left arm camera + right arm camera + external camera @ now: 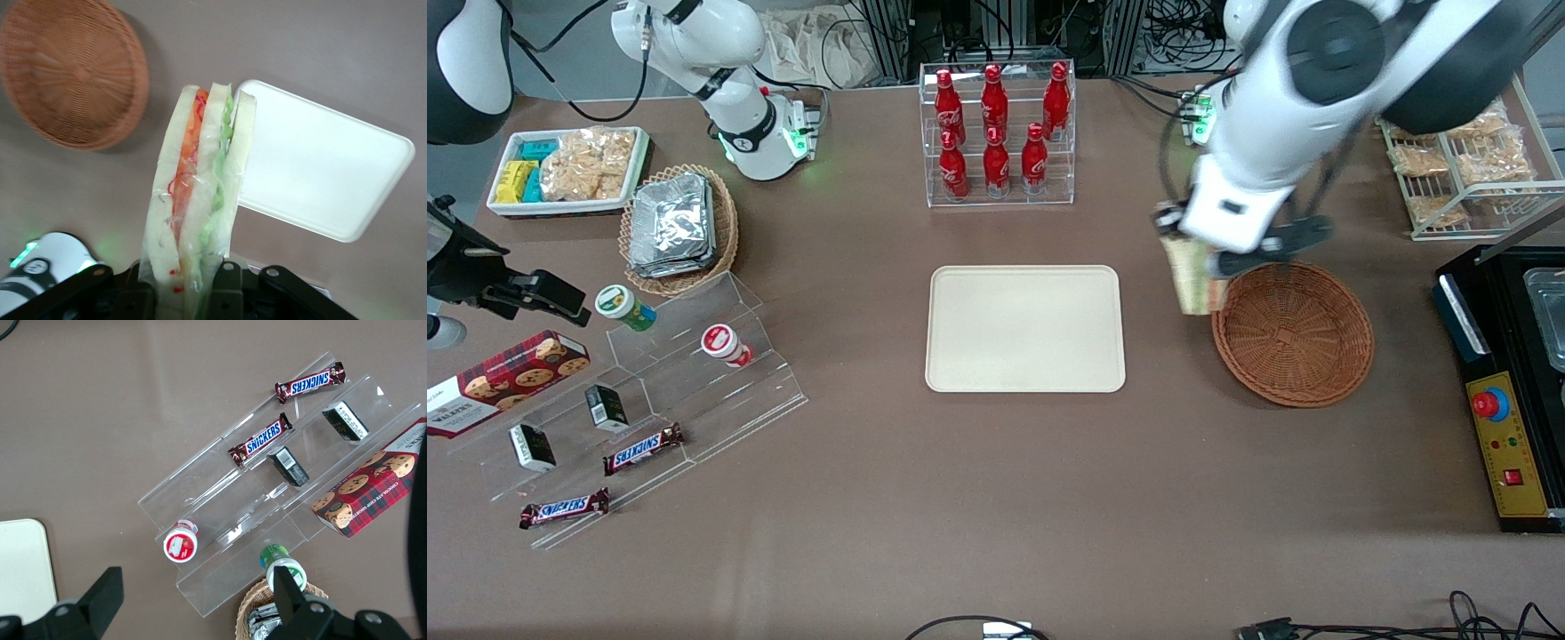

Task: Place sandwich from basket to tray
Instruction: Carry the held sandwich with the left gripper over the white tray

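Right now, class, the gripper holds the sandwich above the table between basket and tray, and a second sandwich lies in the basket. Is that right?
Not quite. The basket is empty, as the front view shows. The rest stands: the gripper holds the sandwich above the table between basket and tray.

The triangular clear-wrapped sandwich (1193, 277) is being seen blurred in the front view, and its upper end is being covered by the white left arm (1280, 107), itself smeared. The black two-finger gripper (190, 293) is being cut off at the picture's edge in the left wrist view, and the sandwich's base is being lost between its fingers (225, 290). The round reddish-brown wicker basket (70, 70) is being clipped by the frame there. One corner of the cream-beige rectangular plastic tray (320, 177) is being hidden by the sandwich; only a corner of that tray is being shown in the right wrist view.
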Motion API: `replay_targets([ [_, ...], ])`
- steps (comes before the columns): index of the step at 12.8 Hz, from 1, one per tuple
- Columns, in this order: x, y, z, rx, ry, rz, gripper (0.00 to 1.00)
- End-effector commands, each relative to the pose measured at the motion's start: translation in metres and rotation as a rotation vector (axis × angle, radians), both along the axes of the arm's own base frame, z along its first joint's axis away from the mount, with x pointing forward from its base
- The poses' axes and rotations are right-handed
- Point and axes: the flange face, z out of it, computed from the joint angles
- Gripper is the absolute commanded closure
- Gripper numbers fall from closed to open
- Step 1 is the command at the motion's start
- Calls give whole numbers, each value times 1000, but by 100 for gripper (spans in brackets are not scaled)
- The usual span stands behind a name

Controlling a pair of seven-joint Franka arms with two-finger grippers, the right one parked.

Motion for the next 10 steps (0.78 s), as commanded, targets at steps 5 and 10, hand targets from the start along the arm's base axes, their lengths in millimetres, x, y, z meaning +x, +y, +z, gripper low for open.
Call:
replay_targets([
  [5, 12, -86, -78, -39, 31, -108, 100],
  [10, -21, -99, -199, 34, -12, -190, 100],
])
